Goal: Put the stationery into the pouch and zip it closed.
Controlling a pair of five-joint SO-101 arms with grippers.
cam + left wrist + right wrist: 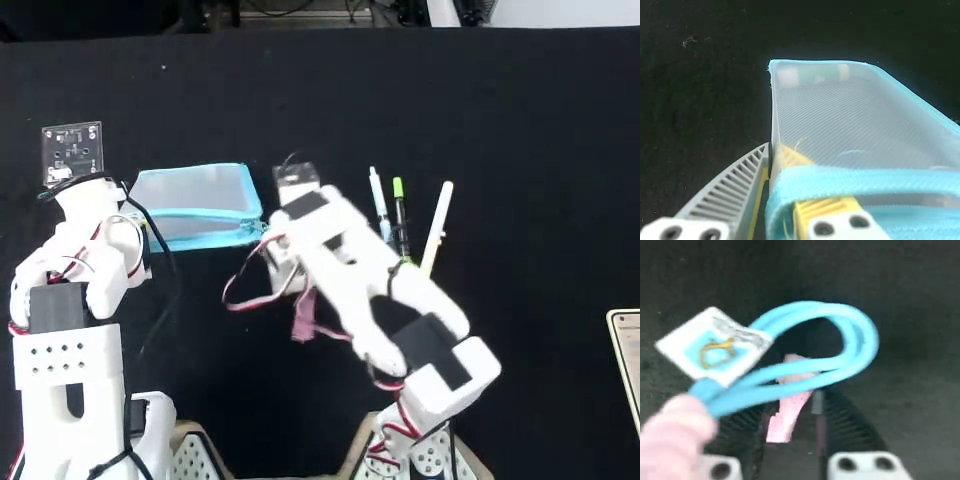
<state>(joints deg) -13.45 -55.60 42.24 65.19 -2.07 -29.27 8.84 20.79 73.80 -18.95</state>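
Slippage looms: the zipper loop [840, 340] merely crosses the right claw [805, 412], grip impossible to tell, while the left claw [777, 200] clamps the mesh pouch [840, 120], pens [400, 215] unpacked near the right claw.

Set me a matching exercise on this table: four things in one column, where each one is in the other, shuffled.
1. pouch
2. three pens
3. square camera board
4. blue cord loop

A. before the right gripper
B. on the table, right of the pouch
C. held by the left gripper
D. on the left arm

Pairs: 1-C, 2-B, 3-D, 4-A
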